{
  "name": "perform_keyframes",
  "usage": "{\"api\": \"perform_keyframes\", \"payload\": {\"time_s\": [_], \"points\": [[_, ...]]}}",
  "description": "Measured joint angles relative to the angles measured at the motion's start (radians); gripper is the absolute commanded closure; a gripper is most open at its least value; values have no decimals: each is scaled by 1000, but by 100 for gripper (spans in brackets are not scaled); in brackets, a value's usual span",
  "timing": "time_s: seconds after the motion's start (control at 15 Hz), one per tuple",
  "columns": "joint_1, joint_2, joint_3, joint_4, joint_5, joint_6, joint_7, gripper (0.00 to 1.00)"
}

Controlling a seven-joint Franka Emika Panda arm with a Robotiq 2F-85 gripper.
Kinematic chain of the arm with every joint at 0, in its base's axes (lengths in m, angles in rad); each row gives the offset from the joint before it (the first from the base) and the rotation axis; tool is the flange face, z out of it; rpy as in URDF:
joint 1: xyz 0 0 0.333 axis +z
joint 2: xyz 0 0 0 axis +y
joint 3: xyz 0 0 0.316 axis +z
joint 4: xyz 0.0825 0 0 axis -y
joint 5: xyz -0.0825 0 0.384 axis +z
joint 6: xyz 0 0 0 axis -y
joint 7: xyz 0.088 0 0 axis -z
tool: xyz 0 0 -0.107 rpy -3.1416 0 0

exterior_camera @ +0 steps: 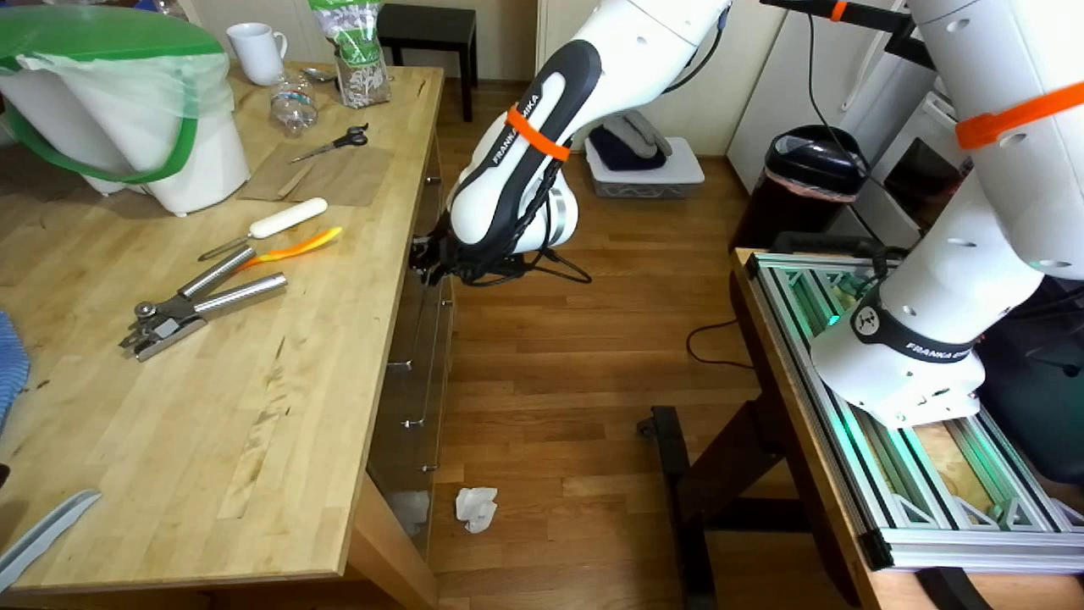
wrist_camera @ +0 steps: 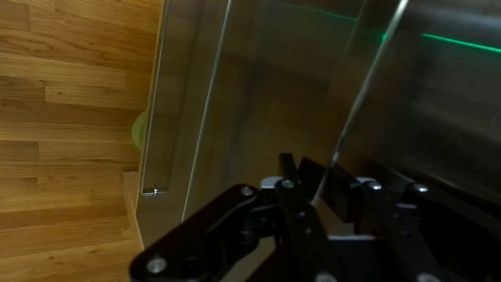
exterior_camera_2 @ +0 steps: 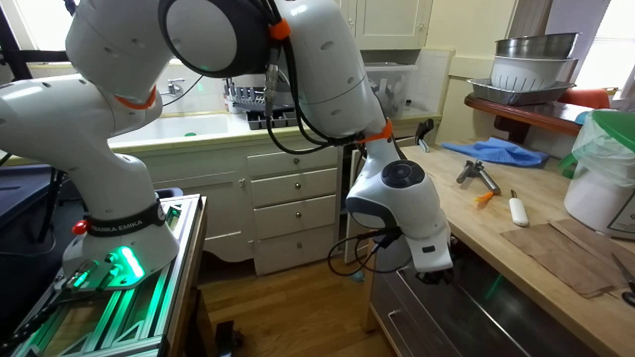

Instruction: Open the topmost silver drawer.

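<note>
The gripper [wrist_camera: 328, 174] is drawn nearly together, its jaws around the bar handle [wrist_camera: 359, 98] of the drawer [wrist_camera: 450, 98]; how hard they press cannot be told. In the wrist view the handle crosses between the jaws and runs on past them as a long, thin rod. The drawer itself lies directly in front of the gripper, with the worktop [exterior_camera: 279, 474] just above and similar lower fronts [exterior_camera_2: 414, 325] beneath. Nothing of its inside shows, so it appears closed, the pull yet to be made. So wide a drawer will probably feel weighty at the start, more so if loaded, then run freely if its slides are sound. The metal looks rigid and hardly fragile, but front and handle alike are glossy, so the jaws may skid along the rod under a sharp tug. The handle is the sensible hold, since the smooth front offers little else to catch; a place near its middle should serve best, as pulling from one end might make the drawer bind. Behind the gripper, the arm [exterior_camera: 627, 93] reads FRANKA EMIKA beside an orange band [exterior_camera: 538, 133]; well back from it, the base collar [exterior_camera: 931, 349] carries the same name, partly curving out of sight. Above the gripper and farther off on the worktop, the printing on a green-and-white bag [exterior_camera: 360, 59] and a clear bottle [exterior_camera: 294, 102] is too small to read.
</note>
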Motion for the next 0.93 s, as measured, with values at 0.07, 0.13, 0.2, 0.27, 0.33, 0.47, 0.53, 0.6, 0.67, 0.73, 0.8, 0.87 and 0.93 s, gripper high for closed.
{"api": "perform_keyframes", "payload": {"time_s": [0.07,0.13,0.2,0.27,0.33,0.47,0.53,0.6,0.67,0.73,0.8,0.87,0.93], "points": [[6,-11,-7,-12,11,0,8,95],[7,-24,-9,-29,23,0,13,96],[4,-37,-10,-49,36,0,19,95],[-1,-53,-11,-75,46,-1,23,96],[-8,-75,-11,-110,56,-2,30,95],[-39,-120,-2,-189,66,-2,31,96],[-63,-144,9,-233,66,-1,31,96],[-90,-166,22,-274,66,0,28,96],[-119,-183,40,-314,66,12,22,96],[-149,-198,59,-351,66,30,18,96],[-175,-212,76,-384,65,38,12,96],[-198,-226,87,-414,65,45,9,83],[-215,-240,94,-439,65,47,7,83]]}}
